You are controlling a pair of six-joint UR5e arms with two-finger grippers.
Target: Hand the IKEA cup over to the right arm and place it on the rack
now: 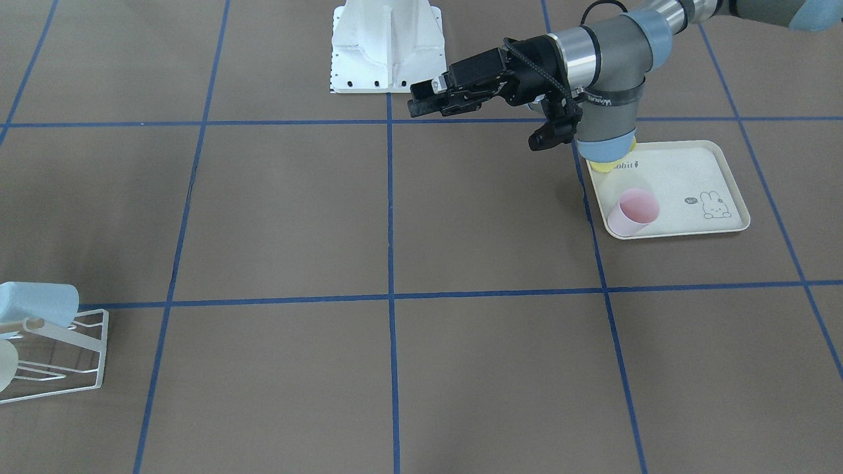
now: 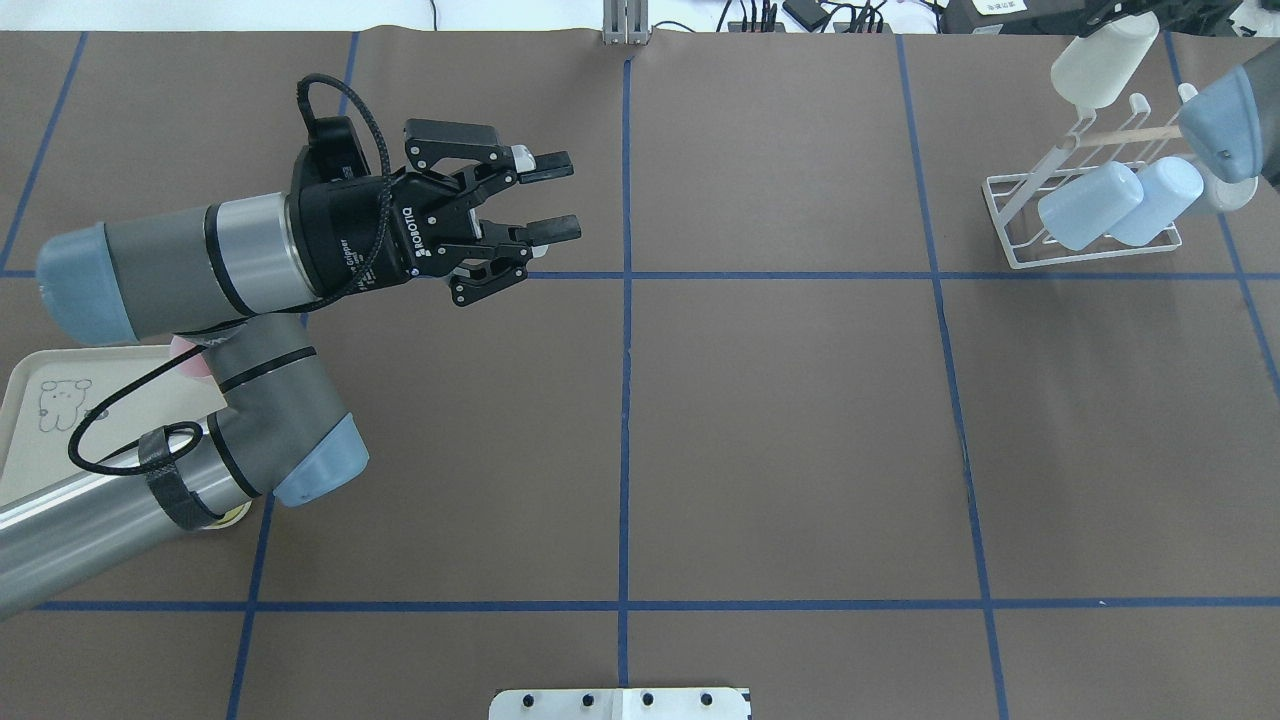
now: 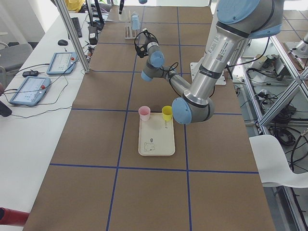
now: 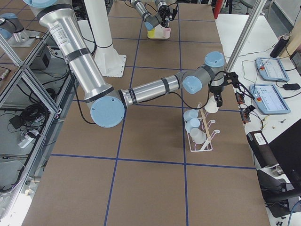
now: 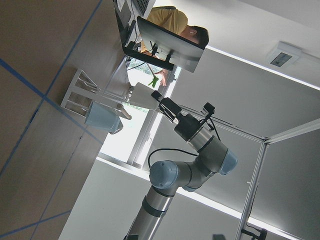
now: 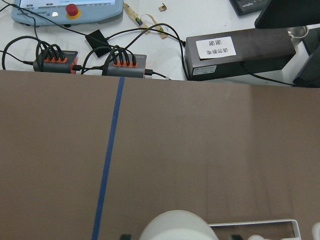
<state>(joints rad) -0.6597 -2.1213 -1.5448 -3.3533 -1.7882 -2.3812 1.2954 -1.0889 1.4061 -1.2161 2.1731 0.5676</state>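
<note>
The cream-white IKEA cup [image 2: 1098, 68] is tilted at the top of the white wire rack [image 2: 1010, 215], over its wooden dowel [image 2: 1120, 132]. My right gripper [image 5: 159, 100] is shut on the cup's [image 5: 144, 95] end. In the right wrist view the cup [image 6: 175, 227] fills the bottom edge, above the rack's wire [image 6: 260, 223]. Two light blue cups [image 2: 1090, 205] [image 2: 1160, 198] hang on the lower prongs. My left gripper [image 2: 572, 198] hovers open and empty over the table's left half, pointing toward the rack.
A cream rabbit-print tray [image 1: 685, 178] lies under my left arm, with a pink cup [image 1: 633, 212] and a yellow cup [image 3: 167, 113] on it. Beyond the table's far edge are cables, control tablets [image 6: 65, 10] and a person at a monitor [image 5: 170, 40].
</note>
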